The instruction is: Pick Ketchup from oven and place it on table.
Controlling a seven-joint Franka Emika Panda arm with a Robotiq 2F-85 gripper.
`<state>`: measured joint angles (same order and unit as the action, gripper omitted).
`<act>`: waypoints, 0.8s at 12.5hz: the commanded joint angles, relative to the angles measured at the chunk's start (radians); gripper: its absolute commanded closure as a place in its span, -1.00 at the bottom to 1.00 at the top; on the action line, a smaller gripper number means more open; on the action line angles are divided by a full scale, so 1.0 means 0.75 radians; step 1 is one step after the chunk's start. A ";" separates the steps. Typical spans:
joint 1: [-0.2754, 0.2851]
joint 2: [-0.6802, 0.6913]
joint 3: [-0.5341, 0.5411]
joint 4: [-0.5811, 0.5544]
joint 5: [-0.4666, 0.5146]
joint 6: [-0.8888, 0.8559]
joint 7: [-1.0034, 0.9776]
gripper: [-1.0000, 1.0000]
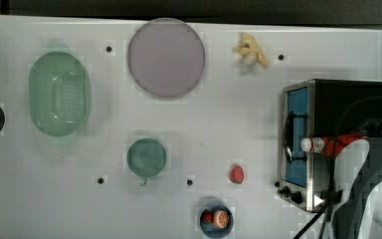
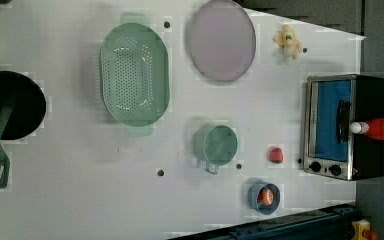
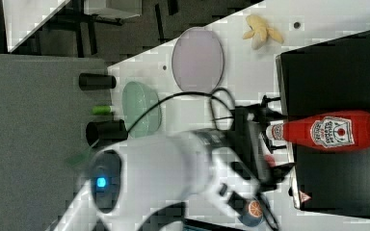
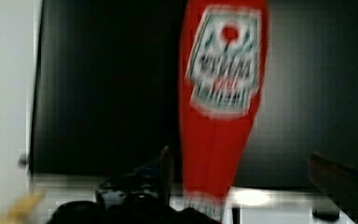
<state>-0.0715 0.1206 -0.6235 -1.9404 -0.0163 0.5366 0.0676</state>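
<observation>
- Ketchup (image 3: 330, 131), a slim red plastic bottle with white cap and white label, lies on its side on the flat black top of the oven (image 3: 337, 62), a boxy black toaster oven with silver front frame and bluish glass door.
- In the left view the bottle's (image 2: 380, 128) white cap reaches out past the oven's (image 2: 330, 125) front edge, above the dark door handle.
- The oven sits on the table (image 1: 204, 124), a large flat white tabletop with small dark holes, at the top view's right.
- The gripper (image 4: 242, 170) is spread wide in the wrist view: one dark finger sits just beside the bottle's (image 4: 221, 93) neck, the other well apart on the far side. Neither visibly touches the bottle.
- The white robot arm (image 3: 173, 163) reaches toward the cap end in the right view.
- Elsewhere on the table: round pale-purple plate (image 1: 165, 57), green perforated colander (image 1: 59, 93), green mug (image 1: 146, 157), small red strawberry-like piece (image 1: 237, 174).
</observation>
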 commanded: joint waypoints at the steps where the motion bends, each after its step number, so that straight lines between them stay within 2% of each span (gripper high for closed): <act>1: -0.019 0.084 -0.036 0.012 0.125 0.075 -0.033 -1.00; 3: -0.037 0.152 -0.042 0.015 0.227 0.122 -0.033 -1.00; 5: -0.043 0.198 -0.041 0.014 0.231 0.202 -0.033 -1.00; 10: -0.053 0.265 -0.040 0.010 0.231 0.211 -0.033 -1.00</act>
<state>-0.1011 0.3308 -0.6548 -1.9395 0.1605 0.6768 0.0670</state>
